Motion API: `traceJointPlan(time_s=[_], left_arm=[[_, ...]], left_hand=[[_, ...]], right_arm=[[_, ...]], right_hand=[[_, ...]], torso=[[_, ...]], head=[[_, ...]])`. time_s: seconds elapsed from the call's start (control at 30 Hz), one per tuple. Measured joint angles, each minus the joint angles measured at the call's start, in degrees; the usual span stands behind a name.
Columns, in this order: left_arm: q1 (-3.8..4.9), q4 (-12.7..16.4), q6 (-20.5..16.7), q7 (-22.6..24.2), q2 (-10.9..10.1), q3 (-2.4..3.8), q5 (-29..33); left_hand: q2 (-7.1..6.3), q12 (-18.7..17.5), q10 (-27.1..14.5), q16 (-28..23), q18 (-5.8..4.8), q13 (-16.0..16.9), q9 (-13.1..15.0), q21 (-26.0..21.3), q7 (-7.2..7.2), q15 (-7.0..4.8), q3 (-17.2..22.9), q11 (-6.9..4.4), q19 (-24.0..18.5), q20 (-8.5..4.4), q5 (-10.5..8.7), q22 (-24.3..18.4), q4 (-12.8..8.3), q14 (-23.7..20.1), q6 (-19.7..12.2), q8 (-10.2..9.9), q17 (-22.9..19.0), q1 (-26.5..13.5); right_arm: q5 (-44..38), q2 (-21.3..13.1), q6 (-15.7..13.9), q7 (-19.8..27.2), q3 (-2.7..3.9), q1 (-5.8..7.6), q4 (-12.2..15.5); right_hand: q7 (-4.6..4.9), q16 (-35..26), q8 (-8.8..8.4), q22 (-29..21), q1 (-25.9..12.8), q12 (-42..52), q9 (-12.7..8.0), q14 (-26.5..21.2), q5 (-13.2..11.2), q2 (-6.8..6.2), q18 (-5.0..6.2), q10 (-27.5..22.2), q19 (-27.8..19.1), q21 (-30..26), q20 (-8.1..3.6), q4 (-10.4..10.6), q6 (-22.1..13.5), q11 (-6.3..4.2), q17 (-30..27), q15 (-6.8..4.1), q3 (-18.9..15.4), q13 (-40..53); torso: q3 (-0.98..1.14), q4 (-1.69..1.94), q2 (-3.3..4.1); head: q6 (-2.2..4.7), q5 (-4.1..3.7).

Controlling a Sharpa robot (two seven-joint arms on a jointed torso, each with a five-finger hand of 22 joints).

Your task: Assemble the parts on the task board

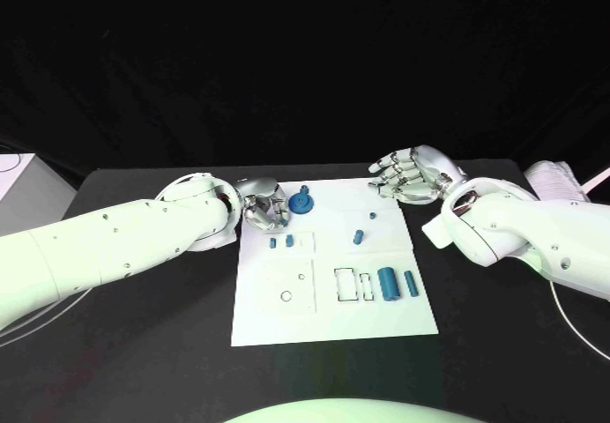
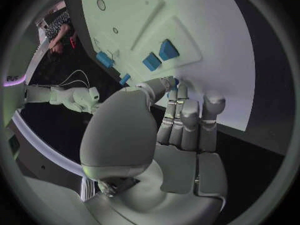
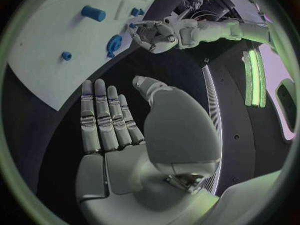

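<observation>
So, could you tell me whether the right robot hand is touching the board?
Apart. The right wrist view shows the right robot hand open over black table, beside the board.

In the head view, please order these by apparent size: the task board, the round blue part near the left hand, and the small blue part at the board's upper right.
1. task board
2. round blue part
3. small blue part

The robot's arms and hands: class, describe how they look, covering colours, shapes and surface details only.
Both arms are smooth, rounded white shells dotted with small dark screw holes. The left hand and right hand are silver metal, many-fingered, with segmented fingers and a bulbous thumb base. A thin pale cable runs beside the right arm.
</observation>
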Motion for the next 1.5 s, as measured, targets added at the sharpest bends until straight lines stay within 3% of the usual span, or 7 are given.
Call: traceJointPlan(time_s=[1.03,1.5], left_arm=[[0.20,-0.38,1.88,-1.10,0.41,-0.02,-0.24],[0.01,-0.41,1.50,-0.96,0.29,-0.25,-0.07]], left_hand=[[0.00,-0.94,0.61,-0.03,0.01,-0.14,0.08,0.23,0.00,0.00,-0.30,0.20,0.21,0.21,0.00,-0.12,-0.63,0.00,0.66,-0.35,-0.95,0.00],[0.00,-2.47,0.81,-0.03,0.01,-0.29,-0.99,0.23,0.57,0.22,-0.54,0.41,0.21,0.21,-0.22,-0.03,-1.04,-0.22,-1.53,-3.29,-1.76,0.00]], right_arm=[[0.00,-0.15,0.02,-0.01,0.00,0.00,0.06],[0.00,-0.17,0.01,-0.01,0.00,0.00,0.03]], right_hand=[[0.00,0.00,0.00,0.01,0.00,0.00,0.00,0.00,0.00,0.00,0.00,0.00,0.00,0.00,0.00,0.00,0.00,0.00,0.01,0.00,0.00,0.00],[0.00,0.00,0.00,-0.22,0.00,0.00,-0.06,0.00,0.00,0.00,0.00,0.00,0.00,0.00,0.00,0.00,0.00,0.00,-0.05,0.00,0.00,-0.03]], torso=[[0.00,0.03,-0.07],[0.00,0.02,-0.05]], head=[[-0.08,-0.01],[0.08,-0.02]])
